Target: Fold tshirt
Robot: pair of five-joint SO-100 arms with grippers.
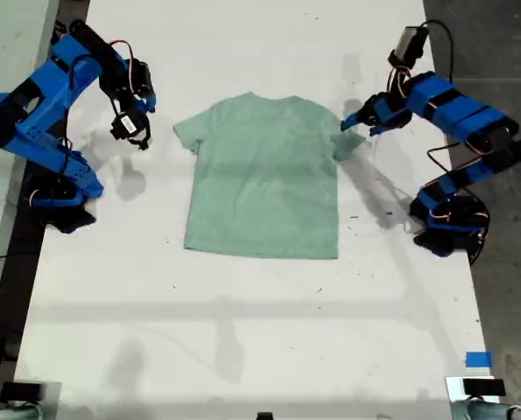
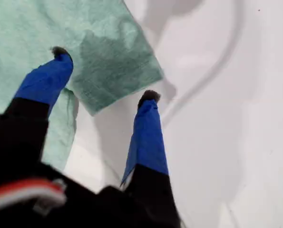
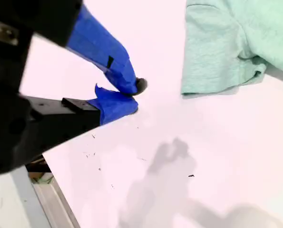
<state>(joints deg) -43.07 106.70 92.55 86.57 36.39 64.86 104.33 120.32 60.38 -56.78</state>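
The pale mint-green tshirt (image 1: 264, 175) lies flat and spread out, collar toward the far edge of the white table (image 1: 242, 332). My first gripper (image 1: 355, 122) is open at the sleeve on the exterior view's right. In the first wrist view, the first gripper (image 2: 105, 75) has one finger over the sleeve cloth (image 2: 112, 61) and the other just past the sleeve's hem. My second gripper (image 1: 136, 136) hangs shut and empty above the table, off the sleeve on the exterior view's left. The second wrist view shows this gripper (image 3: 134, 96) apart from the tshirt (image 3: 217, 47).
Both blue arm bases stand on the table's sides, one at the exterior view's left (image 1: 63, 197) and one at its right (image 1: 448, 227). Blue tape marks (image 1: 477, 359) sit near the table edges. Small dark specks (image 3: 191, 175) dot the white surface.
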